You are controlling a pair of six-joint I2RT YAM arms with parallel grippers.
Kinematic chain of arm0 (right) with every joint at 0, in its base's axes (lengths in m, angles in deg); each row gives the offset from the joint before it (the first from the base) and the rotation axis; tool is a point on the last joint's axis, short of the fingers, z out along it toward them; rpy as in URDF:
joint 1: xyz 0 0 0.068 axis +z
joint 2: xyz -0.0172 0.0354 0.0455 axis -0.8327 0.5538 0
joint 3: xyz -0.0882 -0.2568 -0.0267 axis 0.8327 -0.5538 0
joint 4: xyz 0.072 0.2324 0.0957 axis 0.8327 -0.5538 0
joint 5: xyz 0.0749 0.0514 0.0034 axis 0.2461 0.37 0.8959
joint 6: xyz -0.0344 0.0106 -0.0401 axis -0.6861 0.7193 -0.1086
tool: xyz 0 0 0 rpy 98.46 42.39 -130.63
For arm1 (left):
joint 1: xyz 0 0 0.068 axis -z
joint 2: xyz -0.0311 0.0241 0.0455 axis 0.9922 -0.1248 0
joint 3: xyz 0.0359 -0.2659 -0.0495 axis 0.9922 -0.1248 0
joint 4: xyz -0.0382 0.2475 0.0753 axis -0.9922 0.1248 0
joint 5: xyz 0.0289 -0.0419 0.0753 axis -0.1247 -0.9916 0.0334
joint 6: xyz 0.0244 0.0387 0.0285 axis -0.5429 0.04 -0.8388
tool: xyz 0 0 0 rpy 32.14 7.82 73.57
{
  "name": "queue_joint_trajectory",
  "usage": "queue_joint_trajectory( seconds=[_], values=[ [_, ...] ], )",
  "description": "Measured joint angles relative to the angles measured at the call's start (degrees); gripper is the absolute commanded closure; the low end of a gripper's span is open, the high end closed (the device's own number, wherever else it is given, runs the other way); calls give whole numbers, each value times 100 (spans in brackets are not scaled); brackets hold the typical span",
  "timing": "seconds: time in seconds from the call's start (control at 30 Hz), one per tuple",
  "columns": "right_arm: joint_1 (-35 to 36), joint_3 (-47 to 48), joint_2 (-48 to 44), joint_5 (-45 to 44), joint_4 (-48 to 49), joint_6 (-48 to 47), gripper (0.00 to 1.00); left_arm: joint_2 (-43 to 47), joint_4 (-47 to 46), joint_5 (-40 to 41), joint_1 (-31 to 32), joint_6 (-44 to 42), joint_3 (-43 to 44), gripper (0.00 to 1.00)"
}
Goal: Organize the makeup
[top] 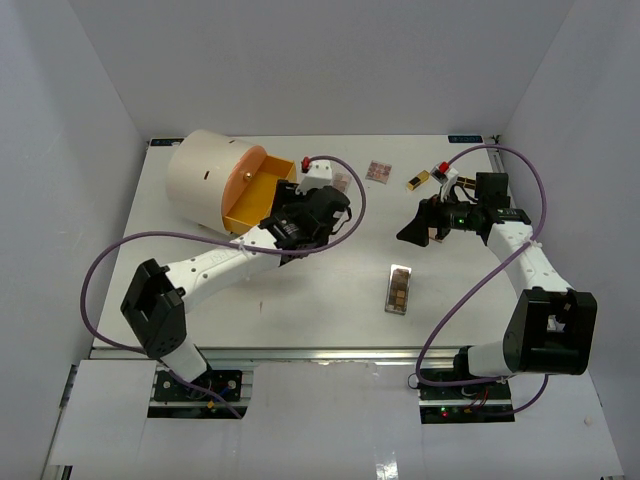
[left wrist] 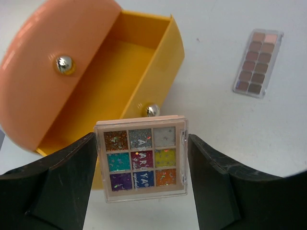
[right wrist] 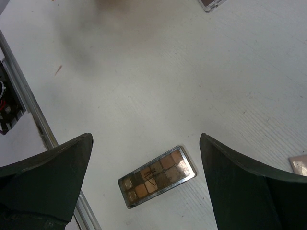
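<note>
The left jaws are clamped on a square glitter palette [left wrist: 140, 158] of nine coloured pans, one black finger [left wrist: 57, 187] pressed against each side edge. The palette hangs in the air at the near corner of the open yellow drawer [left wrist: 158, 52], not inside it. The drawer's round peach front [left wrist: 29, 96] carries a gold knob [left wrist: 64, 64], and a second knob [left wrist: 152, 110] shows just above the palette's top edge. Off to the right a long palette [left wrist: 257, 63] of brown and pink shades lies flat on the bench [top: 250, 310]. From above, the left arm [top: 215, 265] stretches across to the drawer, which stands pulled out of the cream cylinder [top: 205, 180].

The right jaws are spread wide with nothing between them, held above the bench near its right side. Their wrist camera looks down on a bronze-toned palette [right wrist: 157, 176] lying flat, well apart from the fingers [right wrist: 254, 187]. From above, that palette [top: 399, 289] sits alone near the middle. Towards the far edge lie a small square palette [top: 378, 171] and a gold-black lipstick tube [top: 418, 181]
</note>
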State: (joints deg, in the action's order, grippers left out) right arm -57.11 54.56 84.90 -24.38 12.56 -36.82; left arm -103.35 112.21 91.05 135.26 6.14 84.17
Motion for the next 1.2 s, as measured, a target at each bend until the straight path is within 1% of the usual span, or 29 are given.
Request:
queue_joint_trajectory(
  seconds=[0.27, 0.37, 0.43, 0.53, 0.57, 0.8, 0.83, 0.87, 0.93, 1.0, 1.03, 1.07, 1.13, 1.2],
  values=[
    [0, -8, 0, 12, 1, -15, 2, -5, -1253, -24, -693, -1532, 398, 92],
    [0, -8, 0, 14, 1, -23, 2, -38, -1723, -21, -918, -2007, 547, 91],
    [0, -8, 0, 12, -1, -24, 2, -81, -1990, -30, -1043, -2261, 611, 88],
    [0, -8, 0, 12, -1, -24, 2, -201, -2257, -86, -1209, -2498, 647, 85],
    [0, -8, 0, 12, 0, -25, 2, -252, -2318, -120, -1259, -2556, 647, 82],
    [0, -8, 0, 12, 1, -28, 2, -591, -2533, -308, -1533, -2794, 624, 73],
    [0, -8, 0, 12, 1, -28, 2, -633, -2542, -324, -1559, -2805, 623, 70],
    [0, -10, 0, 12, 1, -29, 2, -672, -2553, -346, -1583, -2813, 623, 64],
    [0, -8, 0, 12, -2, -30, 2, -736, -2561, -398, -1622, -2816, 623, 46],
    [0, -10, 0, 12, 1, -30, 2, -767, -2518, -459, -1635, -2788, 623, 39],
    [-1, -10, 0, 12, 0, -30, 2, -777, -2494, -489, -1636, -2773, 623, 33],
    [-2, -10, 0, 12, -2, -30, 2, -780, -2477, -520, -1636, -2753, 623, 33],
    [-2, -10, 0, 12, 1, -32, 2, -784, -2430, -569, -1636, -2714, 623, 25],
    [-4, -10, 0, 12, 1, -32, 2, -785, -2374, -616, -1634, -2674, 623, 21]
  ],
)
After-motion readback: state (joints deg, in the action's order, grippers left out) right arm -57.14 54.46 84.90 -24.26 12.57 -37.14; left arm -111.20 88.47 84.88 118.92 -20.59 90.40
